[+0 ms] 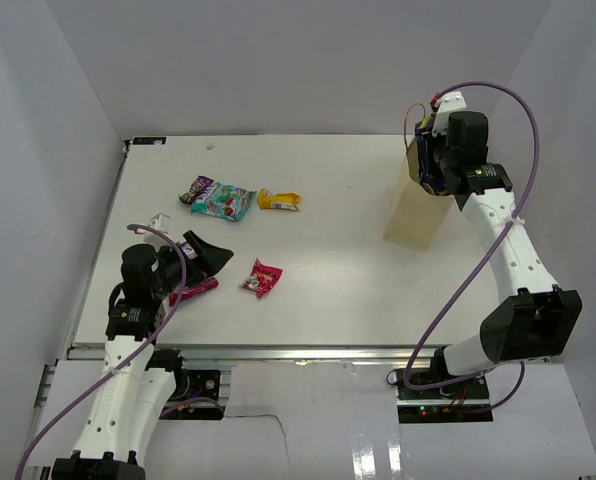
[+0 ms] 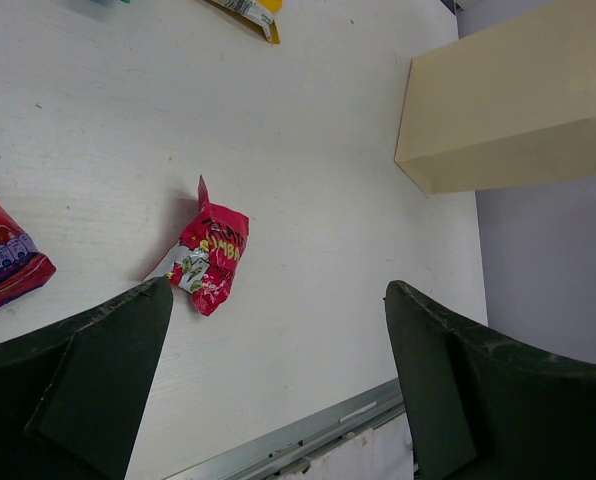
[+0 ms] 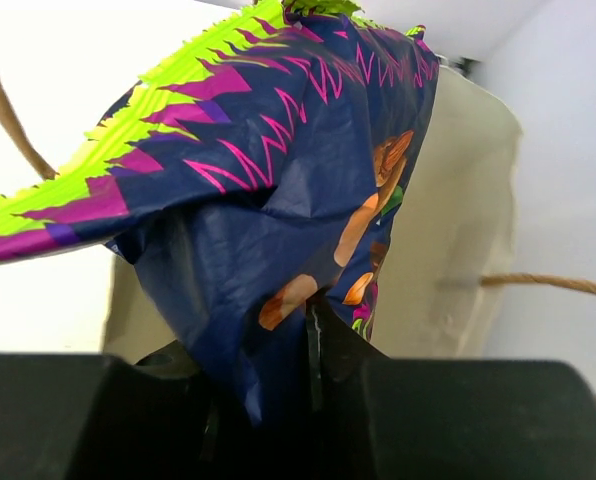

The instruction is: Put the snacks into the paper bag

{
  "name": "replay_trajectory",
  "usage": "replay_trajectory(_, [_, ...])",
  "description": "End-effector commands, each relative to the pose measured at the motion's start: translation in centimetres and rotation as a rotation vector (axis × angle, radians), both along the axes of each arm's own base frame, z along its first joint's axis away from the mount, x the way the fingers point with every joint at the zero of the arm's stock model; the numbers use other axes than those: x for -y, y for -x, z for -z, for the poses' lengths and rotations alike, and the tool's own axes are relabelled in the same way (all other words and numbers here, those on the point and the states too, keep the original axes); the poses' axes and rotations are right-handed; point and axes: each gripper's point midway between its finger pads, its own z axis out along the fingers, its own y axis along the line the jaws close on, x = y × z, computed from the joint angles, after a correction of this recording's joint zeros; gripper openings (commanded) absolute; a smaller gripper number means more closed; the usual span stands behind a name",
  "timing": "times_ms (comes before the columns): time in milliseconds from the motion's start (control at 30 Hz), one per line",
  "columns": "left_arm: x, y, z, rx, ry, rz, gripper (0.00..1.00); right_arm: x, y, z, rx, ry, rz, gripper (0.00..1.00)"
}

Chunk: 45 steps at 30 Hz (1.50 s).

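Your right claw (image 3: 308, 385) has the purple packet (image 3: 278, 200) pinched over the paper bag (image 1: 416, 215), whose insides are hidden. Your left claw (image 2: 278, 300) is wide open, empty.

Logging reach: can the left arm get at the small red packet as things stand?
Probably yes. The left gripper is open and empty; the small red packet lies alone on the table just ahead of it, the magenta packet off to one side, the right gripper away at the paper bag.

Six packets show, with a small dark purple packet, the teal packet (image 1: 221, 203), yellow packet (image 1: 279, 201), red packet (image 1: 261, 278) and pink packet (image 1: 200, 287) on the one table (image 1: 328, 270) and the purple packet (image 3: 278, 200) in the right pincer (image 3: 308, 370), plus one bag (image 1: 418, 215) and a second, left pincer (image 2: 278, 320).
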Motion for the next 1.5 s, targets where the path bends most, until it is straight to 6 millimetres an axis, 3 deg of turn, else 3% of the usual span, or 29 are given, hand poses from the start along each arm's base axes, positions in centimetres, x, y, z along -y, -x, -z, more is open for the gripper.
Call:
replay_trajectory(0, [0.2,-0.2,-0.1,0.024,-0.004,0.019,0.98,3.0,-0.2,-7.6,0.262,0.049,0.135,0.08])
replay_trajectory(200, [0.2,-0.2,0.0,0.021,-0.001,0.020,0.98,2.8,-0.9,-3.9,0.153,0.095,0.116,0.08])
replay_trajectory(300, [0.3,-0.2,0.0,0.020,-0.002,0.023,0.98,2.0,-1.7,-2.0,0.092,0.092,0.077,0.30])
replay_trajectory(333, [0.3,-0.3,-0.2,0.023,-0.003,0.022,0.98,1.7,-1.8,-1.9,0.087,0.086,0.067,0.47])
replay_trajectory(367, [0.3,-0.3,-0.3,0.027,-0.002,0.023,0.98,1.3,-2.1,-2.4,0.097,0.073,0.042,0.58])
replay_trajectory(433, [0.2,-0.2,-0.4,0.028,-0.003,0.020,0.98,0.8,-2.1,-3.2,0.107,0.060,0.022,0.71])
replay_trajectory(633, [0.2,-0.4,-0.3,0.023,-0.006,0.017,0.98,-1.2,-1.3,-7.1,0.181,0.011,-0.095,0.77])
replay_trajectory(733, [0.2,-0.5,-0.4,0.021,-0.009,0.016,0.98,-3.9,1.1,-10.0,0.255,0.046,-0.328,0.78])
replay_trajectory(767, [0.1,-0.5,-0.4,0.020,-0.011,0.012,0.98,-6.4,2.8,-10.9,0.292,0.039,-0.505,0.77])
replay_trajectory(800, [0.0,-0.6,-0.6,0.022,-0.016,0.004,0.98,-7.5,5.0,-12.7,0.366,0.119,-0.632,0.77])
replay_trajectory(833, [-1.0,-0.8,0.0,-0.011,-0.038,-0.053,0.98,-8.6,6.5,-13.0,0.389,0.145,-0.736,0.77])
replay_trajectory(867, [-1.8,-1.1,-0.3,-0.033,-0.042,-0.113,0.98,-11.4,9.6,-12.5,0.380,0.099,-0.950,0.78])
replay_trajectory(900, [-2.9,-0.5,1.3,-0.126,-0.068,-0.187,0.97,-12.7,11.3,-12.0,0.395,0.131,-1.095,0.82])
replay_trajectory(933, [-6.0,-0.8,2.7,-0.199,-0.138,-0.362,0.97,-13.9,13.2,-11.8,0.393,0.123,-1.220,0.84])
replay_trajectory(967, [-7.6,-0.5,3.4,-0.275,-0.129,-0.493,0.96,-16.3,16.2,-8.5,0.248,0.025,-1.372,0.85])
replay_trajectory(1000, [-8.9,0.8,4.2,-0.375,-0.160,-0.577,0.95,-17.2,16.7,-7.1,0.199,0.036,-1.412,0.84])
replay_trajectory(1033, [-10.9,1.3,5.6,-0.464,-0.222,-0.697,0.95,-17.6,16.9,-4.3,0.098,0.024,-1.410,0.84])
replay_trajectory(1067, [-11.4,1.6,6.1,-0.526,-0.201,-0.777,0.95,-18.6,18.0,-2.4,0.032,0.004,-1.432,0.84])
replay_trajectory(1100, [-11.9,2.5,6.5,-0.594,-0.234,-0.809,0.95,-19.1,17.2,-1.5,0.040,0.009,-1.400,0.84])
replay_trajectory(1133, [-12.5,2.6,7.8,-0.669,-0.280,-0.839,0.95,-18.7,17.4,1.7,-0.072,-0.026,-1.319,0.85])
replay_trajectory(1167, [-12.6,2.6,8.3,-0.703,-0.303,-0.842,0.95,-19.5,17.1,2.3,-0.063,-0.015,-1.307,0.87])
replay_trajectory(1267, [-13.4,1.7,9.8,-0.782,-0.416,-0.833,0.98,-19.3,15.8,5.2,-0.148,-0.006,-1.175,0.91])
replay_trajectory(1333, [-14.3,0.7,9.8,-0.790,-0.483,-0.840,0.98,-19.2,15.1,5.6,-0.162,-0.014,-1.133,0.91])
replay_trajectory(1467, [-15.8,-1.4,12.2,-0.853,-0.648,-0.784,0.98,-19.7,14.6,6.7,-0.201,-0.046,-1.124,0.91])
